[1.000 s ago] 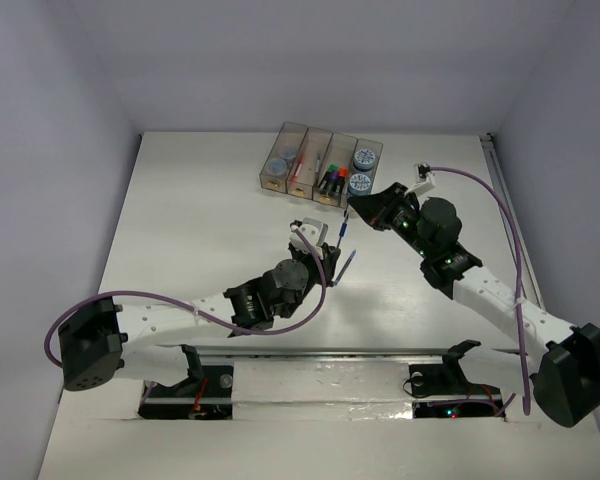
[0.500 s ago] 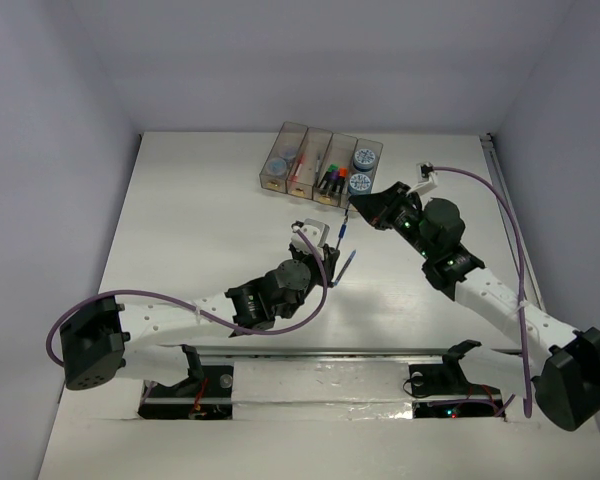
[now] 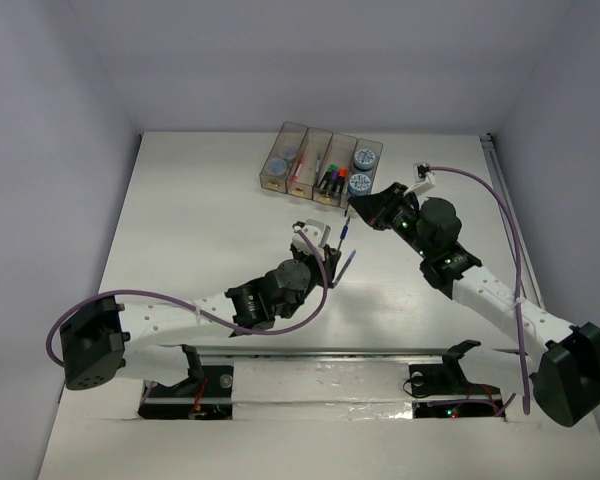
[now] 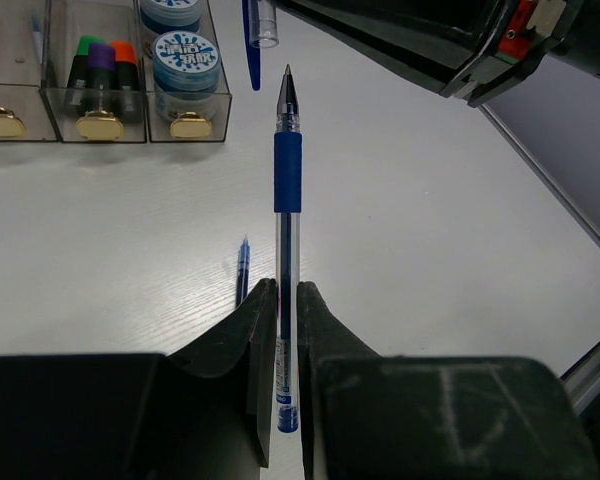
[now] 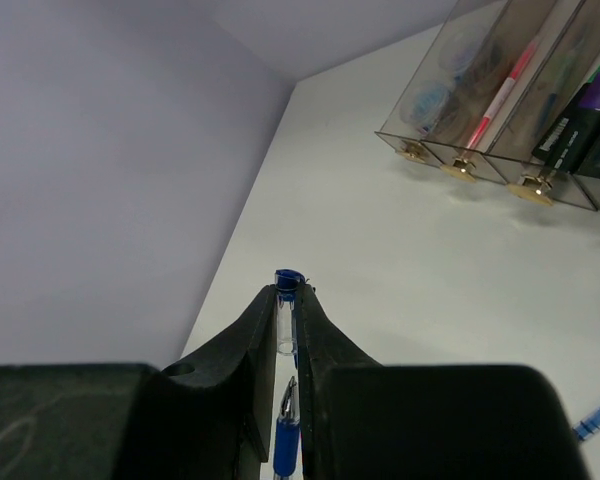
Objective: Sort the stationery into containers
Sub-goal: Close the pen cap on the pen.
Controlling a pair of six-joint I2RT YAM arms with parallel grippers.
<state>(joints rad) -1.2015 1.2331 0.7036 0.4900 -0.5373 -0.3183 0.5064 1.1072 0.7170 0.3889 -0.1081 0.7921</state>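
Four narrow translucent smoky-brown plastic bins (image 3: 294,132) with tan ends hold round blue-lidded tubs (image 4: 187,60) and stubby highlighters (image 4: 102,65). Near them, the left gripper (image 4: 286,290) clamps a clear-barrelled blue-grip pen (image 4: 288,175). The right gripper (image 5: 287,295) pinches a clear blue-clipped cap (image 4: 264,25) just beyond the pen's tip. The print on the tubs is unreadable.

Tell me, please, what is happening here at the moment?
The left hand grips a blue pen by its back end, tip pointing towards the right hand, which pinches a pen cap. Tip and cap are close but not joined. The containers at the far side hold lidded tubs, highlighters and a pink pen. A thin blue piece lies loose on the table.
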